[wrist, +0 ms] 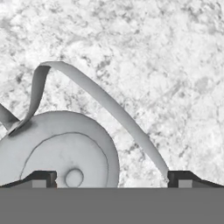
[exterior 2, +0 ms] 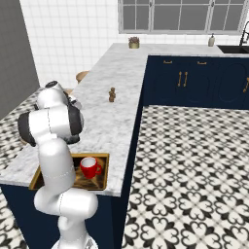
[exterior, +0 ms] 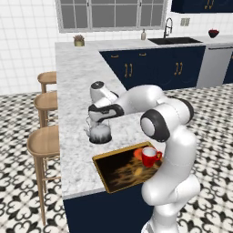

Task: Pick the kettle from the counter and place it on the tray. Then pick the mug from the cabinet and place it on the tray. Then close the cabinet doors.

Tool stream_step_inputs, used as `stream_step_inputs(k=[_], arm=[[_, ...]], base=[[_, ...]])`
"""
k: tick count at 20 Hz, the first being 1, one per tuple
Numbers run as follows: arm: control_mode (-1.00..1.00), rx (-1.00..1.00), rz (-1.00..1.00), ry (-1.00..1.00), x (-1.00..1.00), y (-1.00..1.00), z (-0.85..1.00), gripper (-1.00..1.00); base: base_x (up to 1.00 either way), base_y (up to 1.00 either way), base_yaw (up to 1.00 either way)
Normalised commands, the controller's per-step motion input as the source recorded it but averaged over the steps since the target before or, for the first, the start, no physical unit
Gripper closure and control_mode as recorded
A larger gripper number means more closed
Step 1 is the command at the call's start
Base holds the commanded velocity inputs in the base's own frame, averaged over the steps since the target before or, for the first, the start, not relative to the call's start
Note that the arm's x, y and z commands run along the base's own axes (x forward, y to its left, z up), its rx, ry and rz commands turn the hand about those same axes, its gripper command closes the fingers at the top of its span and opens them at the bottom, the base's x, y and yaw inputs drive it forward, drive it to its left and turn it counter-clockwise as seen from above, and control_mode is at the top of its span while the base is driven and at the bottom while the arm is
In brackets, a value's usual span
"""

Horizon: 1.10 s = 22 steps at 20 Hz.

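Nearest, the tray (exterior: pixel 113 175) is seen at the counter's (exterior: pixel 77 91) near end, with the red mug (exterior: pixel 149 156) standing upright on it. Just beyond, off the tray, the kettle (exterior: pixel 99 132) is set on the stone. The gripper (wrist: pixel 112 178) is held directly above it — fingers spread wide, the lid and arched handle framed between them, nothing clasped. Farther off, a small brown mill (exterior 2: pixel 112 95) is seen.

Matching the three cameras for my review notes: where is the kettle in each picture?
Left base view: kettle left of centre on the counter, just beyond the tray.
Right base view: hidden behind the arm.
Hand view: lower left, lid and handle.
Shared landmark: the marbled counter.
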Motion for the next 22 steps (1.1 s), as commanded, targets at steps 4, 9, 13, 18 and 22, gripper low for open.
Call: stream_step_inputs(k=[4,9,13,18,22], arm=[[-1.0,0.0,0.0,0.21,0.07,0.04,-0.27,-1.0],[-1.0,0.0,0.0,0.19,-0.17,0.0,-0.45,-1.0],[-1.0,0.0,0.0,0.05,-0.23,0.02,-0.41,-1.0],[-1.0,0.0,0.0,-0.04,-0.25,0.05,-0.08,-1.0],[-1.0,0.0,0.0,-0.11,-0.15,0.06,0.0,-1.0]], base=[[0.0,0.0,0.0],[0.0,0.0,0.0],[0.0,0.0,0.0],[0.0,0.0,0.0],[0.0,0.0,0.0]])
